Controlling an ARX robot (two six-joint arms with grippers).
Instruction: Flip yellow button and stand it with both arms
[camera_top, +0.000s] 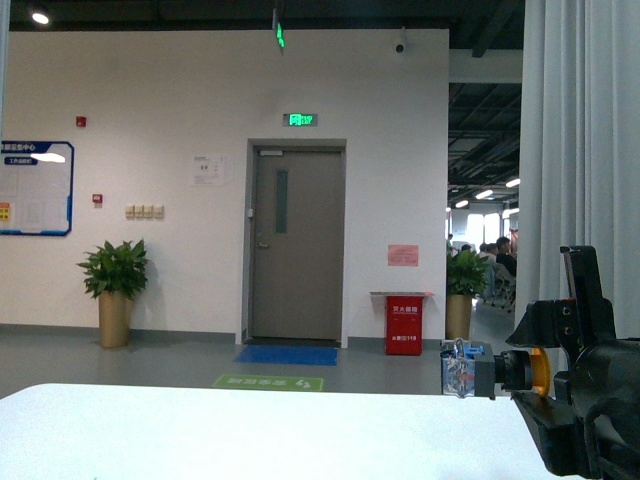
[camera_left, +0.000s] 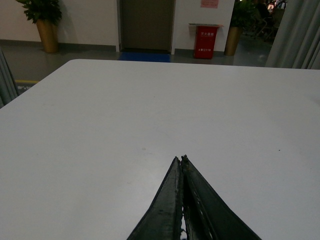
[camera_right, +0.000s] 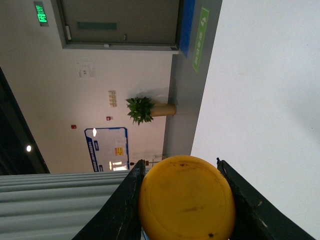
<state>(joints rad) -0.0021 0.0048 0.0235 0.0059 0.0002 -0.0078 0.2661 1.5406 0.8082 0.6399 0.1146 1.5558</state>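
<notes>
White table (camera_left: 100, 125) below: yellow button (camera_right: 186, 197) clamped btwn R fingers (camera_right: 125, 200) (held sideways); L fingers (camera_left: 167, 210) closed, empty.

The right end effector (camera_right: 180, 164) was clamped on the yellow button (camera_right: 186, 197); the round cap faced the camera, with one black finger (camera_right: 122, 202) against each side. White table (camera_right: 265, 90) lay beyond the cap. Background: grey door (camera_right: 120, 22), green exit sign (camera_right: 41, 13), potted plant (camera_right: 142, 110), blue notice board (camera_right: 107, 149), pale curtain (camera_right: 45, 200).

Black right hand (camera_right: 180, 162); yellow button (camera_right: 186, 197) cap, seemingly bluish block; white table (camera_left: 150, 100).
</notes>
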